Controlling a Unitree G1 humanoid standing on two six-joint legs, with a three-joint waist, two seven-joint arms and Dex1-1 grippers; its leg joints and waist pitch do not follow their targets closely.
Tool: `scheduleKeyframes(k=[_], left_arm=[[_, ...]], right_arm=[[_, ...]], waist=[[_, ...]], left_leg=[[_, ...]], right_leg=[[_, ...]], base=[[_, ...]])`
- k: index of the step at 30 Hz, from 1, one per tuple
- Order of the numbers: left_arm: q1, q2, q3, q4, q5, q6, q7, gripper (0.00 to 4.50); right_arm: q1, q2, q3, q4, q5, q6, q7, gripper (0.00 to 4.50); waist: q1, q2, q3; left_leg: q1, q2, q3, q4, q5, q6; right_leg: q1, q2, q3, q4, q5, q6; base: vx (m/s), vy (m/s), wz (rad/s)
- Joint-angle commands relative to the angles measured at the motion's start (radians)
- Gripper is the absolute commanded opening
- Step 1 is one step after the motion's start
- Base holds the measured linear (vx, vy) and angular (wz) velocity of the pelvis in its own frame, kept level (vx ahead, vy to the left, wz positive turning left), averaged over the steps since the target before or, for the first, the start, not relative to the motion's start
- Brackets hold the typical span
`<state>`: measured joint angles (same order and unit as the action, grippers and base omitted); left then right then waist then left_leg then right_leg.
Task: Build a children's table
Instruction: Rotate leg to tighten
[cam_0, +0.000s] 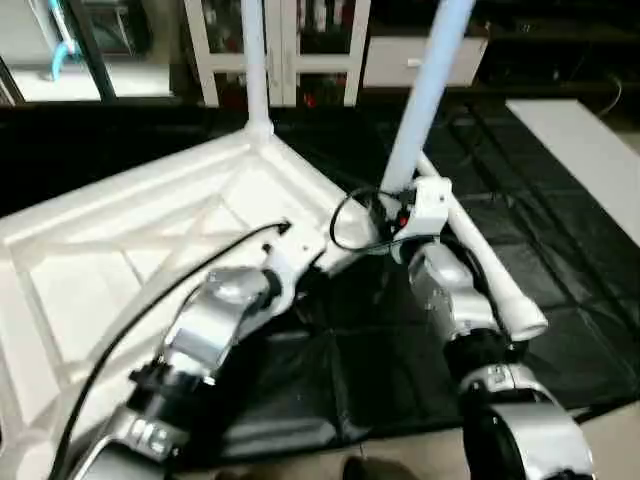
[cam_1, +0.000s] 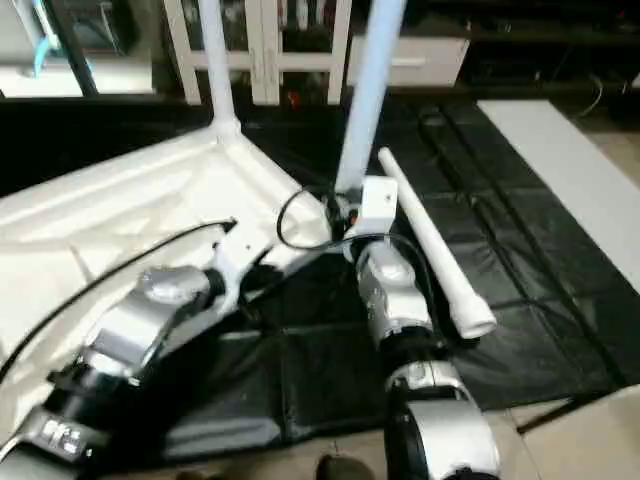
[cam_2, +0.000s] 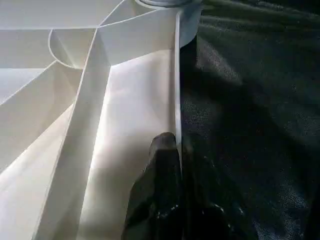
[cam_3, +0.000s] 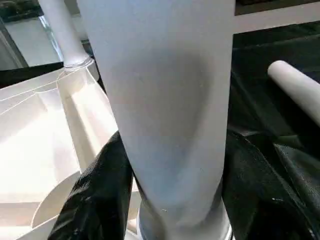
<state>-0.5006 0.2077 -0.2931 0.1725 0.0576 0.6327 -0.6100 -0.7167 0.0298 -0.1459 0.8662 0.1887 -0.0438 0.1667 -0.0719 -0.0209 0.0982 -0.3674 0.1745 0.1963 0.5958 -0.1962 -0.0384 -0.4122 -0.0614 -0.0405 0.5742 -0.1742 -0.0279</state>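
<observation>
The upturned table top (cam_0: 150, 250) lies on the black floor mat (cam_0: 560, 240), one leg (cam_0: 253, 60) upright in its far corner socket. The right gripper (cam_3: 172, 200) has its fingers (cam_3: 95, 200) around a second leg (cam_0: 425, 90) at the near corner socket; if this leg goes in tilted, it may jam or tip out. The left gripper (cam_2: 170, 165), fingers pressed together, pinches the top's rim (cam_2: 176, 75); should it slip, the top could slide. A spare leg (cam_0: 490, 265) lies beside the top.

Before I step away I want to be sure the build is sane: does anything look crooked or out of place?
One thing: the leg in the right hand leans off vertical, while the far-corner leg stands straight. Another leg lies loose on the black mat. The left hand pinches the tabletop's rim.
</observation>
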Motion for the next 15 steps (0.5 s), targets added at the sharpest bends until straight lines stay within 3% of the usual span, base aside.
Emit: scheduleKeyframes(k=[1,2,4,6,7,8,9,11,12,15], left_arm=[[-0.01,-0.015,-0.04,0.012,0.001,-0.056,-0.02,0.0],[-0.01,-0.015,-0.04,0.012,0.001,-0.056,-0.02,0.0],[0.023,0.044,-0.057,-0.016,0.004,-0.108,-0.076,0.0],[0.053,0.094,-0.062,-0.037,0.0,-0.126,-0.123,0.0],[0.099,0.169,-0.067,-0.072,-0.011,-0.169,-0.195,0.0],[0.127,0.211,-0.063,-0.096,-0.023,-0.195,-0.238,0.0],[0.15,0.243,-0.055,-0.113,-0.034,-0.217,-0.271,0.0],[0.182,0.287,-0.036,-0.136,-0.052,-0.247,-0.317,0.0],[0.211,0.326,-0.012,-0.154,-0.071,-0.269,-0.358,0.0],[0.244,0.382,0.021,-0.171,-0.101,-0.293,-0.404,0.0]], right_arm=[[0.027,0.078,0.01,0.08,0.048,0.049,0.078,2.01],[0.027,0.078,0.01,0.08,0.048,0.049,0.078,2.01],[0.024,0.045,0.033,0.054,0.049,0.034,0.211,2.01],[0.034,0.001,0.072,0.016,0.04,0.022,0.338,2.01],[0.055,-0.066,0.126,-0.041,0.034,0.004,0.509,2.01],[0.071,-0.108,0.153,-0.075,0.041,0.011,0.611,2.57],[0.083,-0.144,0.169,-0.093,0.04,0.011,0.682,2.57],[0.096,-0.202,0.191,-0.105,0.027,-0.002,0.775,2.7],[0.104,-0.255,0.201,-0.107,0.015,-0.015,0.848,2.9],[0.109,-0.327,0.195,-0.111,0.017,-0.012,0.958,3.17]], waist=[[-0.009,0.01,-0.043],[-0.009,0.01,-0.044],[-0.008,0.01,-0.044],[-0.011,0.009,-0.049],[-0.007,0.011,-0.053],[-0.005,0.01,-0.055],[-0.004,0.008,-0.052],[-0.001,0.011,-0.053],[0.0,0.006,-0.055],[0.006,0.009,-0.063]], left_leg=[[0.023,0.048,-0.041,-0.091,-0.476,-0.018],[0.017,0.05,-0.041,-0.094,-0.448,-0.012],[0.016,0.051,-0.038,-0.093,-0.434,-0.005],[0.002,0.053,-0.04,-0.093,-0.394,0.011],[-0.005,0.056,-0.038,-0.091,-0.341,0.027],[-0.004,0.057,-0.036,-0.089,-0.323,0.04],[-0.001,0.059,-0.031,-0.087,-0.306,0.066],[0.003,0.059,-0.027,-0.084,-0.288,0.079],[0.004,0.058,-0.022,-0.081,-0.248,0.085],[0.005,0.059,-0.018,-0.075,-0.131,0.128]], right_leg=[[0.008,-0.067,0.031,-0.091,-0.489,-0.111],[0.013,-0.07,0.035,-0.087,-0.456,-0.123],[0.013,-0.071,0.037,-0.085,-0.433,-0.138],[0.029,-0.076,0.039,-0.077,-0.392,-0.158],[0.035,-0.076,0.041,-0.068,-0.322,-0.176],[0.037,-0.075,0.042,-0.066,-0.289,-0.185],[0.034,-0.073,0.043,-0.064,-0.268,-0.203],[0.032,-0.075,0.044,-0.064,-0.276,-0.222],[0.035,-0.074,0.045,-0.062,-0.246,-0.234],[0.043,-0.068,0.043,-0.041,-0.097,-0.283]], base=[[0.0,0.0,0.0],[0.0,0.0,0.0],[0.0,0.0,0.0],[0.0,0.0,0.0],[0.0,0.0,0.0],[0.0,0.0,0.0],[0.0,0.0,0.0],[0.053,-0.04,0.02],[0.054,-0.035,0.02],[0.06,-0.015,0.02]])
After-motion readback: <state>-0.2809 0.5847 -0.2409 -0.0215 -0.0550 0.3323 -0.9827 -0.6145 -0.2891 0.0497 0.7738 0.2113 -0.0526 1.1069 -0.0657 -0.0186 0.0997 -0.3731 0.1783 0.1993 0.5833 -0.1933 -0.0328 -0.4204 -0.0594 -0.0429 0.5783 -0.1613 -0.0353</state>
